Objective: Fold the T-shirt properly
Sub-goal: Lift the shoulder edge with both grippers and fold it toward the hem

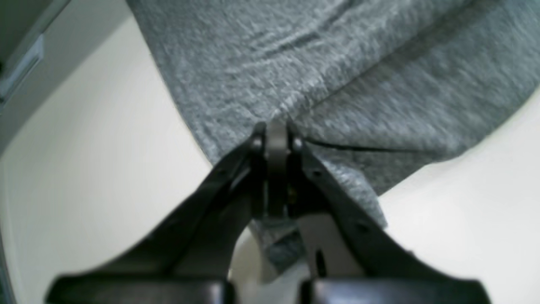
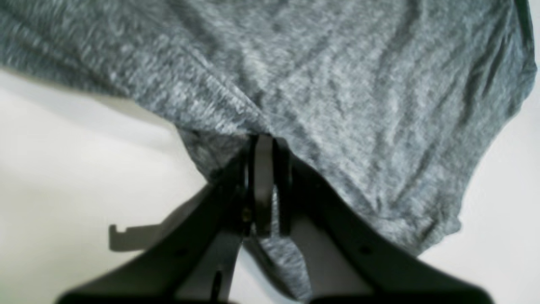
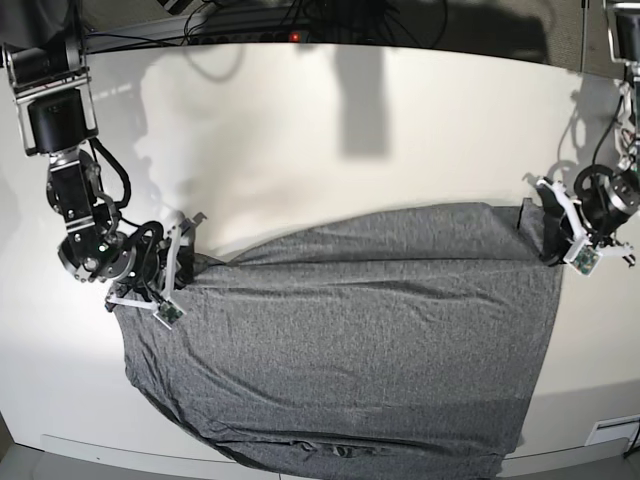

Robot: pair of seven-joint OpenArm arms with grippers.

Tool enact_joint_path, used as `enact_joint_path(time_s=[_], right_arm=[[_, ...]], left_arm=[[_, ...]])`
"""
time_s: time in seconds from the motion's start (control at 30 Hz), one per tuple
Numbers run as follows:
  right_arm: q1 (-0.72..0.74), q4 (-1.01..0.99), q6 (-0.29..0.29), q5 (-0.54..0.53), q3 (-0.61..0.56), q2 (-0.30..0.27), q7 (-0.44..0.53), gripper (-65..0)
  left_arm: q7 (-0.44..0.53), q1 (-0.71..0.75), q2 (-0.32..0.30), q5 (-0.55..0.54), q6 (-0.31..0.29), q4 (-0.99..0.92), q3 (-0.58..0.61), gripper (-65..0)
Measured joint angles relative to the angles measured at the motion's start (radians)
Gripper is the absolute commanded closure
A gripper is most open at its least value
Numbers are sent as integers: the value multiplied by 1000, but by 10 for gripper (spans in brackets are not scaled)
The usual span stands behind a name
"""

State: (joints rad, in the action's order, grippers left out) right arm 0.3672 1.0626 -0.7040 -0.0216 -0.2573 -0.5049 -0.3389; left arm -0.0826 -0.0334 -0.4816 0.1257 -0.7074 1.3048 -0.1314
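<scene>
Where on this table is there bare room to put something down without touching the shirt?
The widest bare patch of table lies beyond the T-shirt, between its far edge and the cables at the back. A narrow strip runs along the shirt's side below the left pincer. The near half is crowded with cloth, and both pincers, right one included, are shut on its far corners.

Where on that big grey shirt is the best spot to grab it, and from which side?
At the two far corners of the T-shirt, each from its own outer side. The near part of the cloth lies spread flat, so only its edges offer something to pinch. The left claw and right claw are already shut on those corners, the edge bunched between the jaws.
</scene>
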Motion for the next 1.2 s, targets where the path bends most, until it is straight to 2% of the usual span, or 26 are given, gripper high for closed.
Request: enact_joint_path(time_s=[0.07,0.23,0.43,0.5,0.6,0.63,0.73,0.8,0.97,1.03,1.2], right_arm=[[11,-16,0,-1,0,5,1,0],[15,-29,0,0,0,14,2,0],[15,-29,0,0,0,14,0,0],[15,-29,0,-1,0,14,1,0],[15,-29,0,-1,0,14,1,0],[15,-29,0,-4,0,14,1,-44],[18,-29,0,-28,0,14,0,-200],[24,-29,0,-50,0,12,-3,-223],[51,-29,0,-60,0,12,-3,-223],[61,-29,0,-74,0,11,-13,-223],[65,6,2,-229,0,12,-106,-223]], left_arm=[[-4,-31,2,5,0,-51,30,0],[2,-101,2,103,-2,-121,84,0],[-16,-159,2,107,3,-149,87,0],[-26,-167,2,106,66,-149,88,0],[-26,-167,-6,106,76,-149,87,0],[-26,-166,-7,106,76,-149,87,0],[-30,-166,-19,106,76,-149,88,-131],[-38,-166,-32,103,77,-149,87,-166],[-52,-166,-40,97,76,-149,88,-166],[-53,-166,-48,83,77,-149,87,-166],[-165,-166,-63,-121,78,-146,87,-163]])
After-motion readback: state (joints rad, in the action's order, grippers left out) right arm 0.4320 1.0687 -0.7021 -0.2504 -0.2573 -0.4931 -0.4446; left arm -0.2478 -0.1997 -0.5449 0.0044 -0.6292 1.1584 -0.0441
